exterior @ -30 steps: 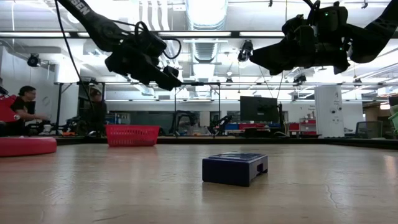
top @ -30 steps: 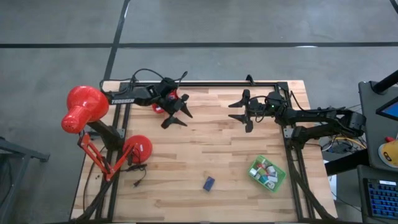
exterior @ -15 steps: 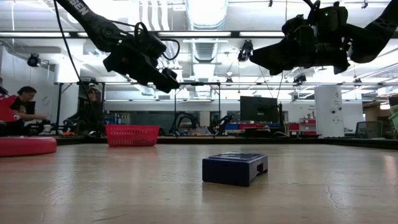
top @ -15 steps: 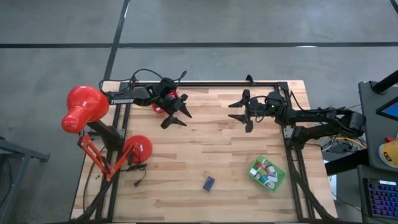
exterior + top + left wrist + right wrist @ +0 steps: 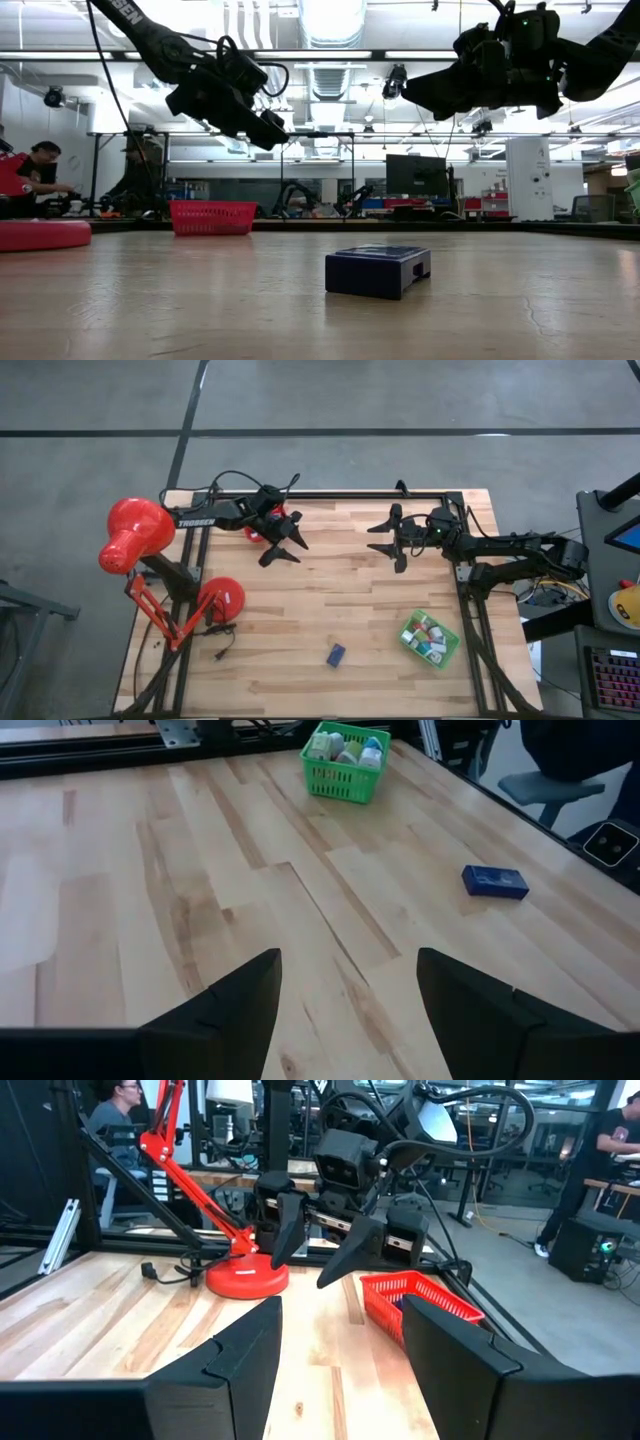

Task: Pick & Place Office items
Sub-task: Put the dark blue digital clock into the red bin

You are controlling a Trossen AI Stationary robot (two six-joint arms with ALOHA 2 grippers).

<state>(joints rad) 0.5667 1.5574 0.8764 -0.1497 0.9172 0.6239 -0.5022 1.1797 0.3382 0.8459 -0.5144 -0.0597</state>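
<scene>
At the table's left edge stands a red desk lamp [image 5: 135, 540], and beside it the left arm reaches in from the far left corner, its left gripper [image 5: 284, 546] raised above the wood just beside a red tray [image 5: 211, 216], fingers spread apart and holding nothing. A navy block [image 5: 335, 654] lies alone on the bare table [image 5: 340, 600] near the front edge, well apart from both arms, while the right arm stretches in level from the far right, its right gripper [image 5: 386, 538] also raised, fingers parted and empty, facing the left one across the table's far half. Toward the front right a green tray [image 5: 430, 639] holds the other small office items [image 5: 428, 631], white, green and pink pieces packed together
</scene>
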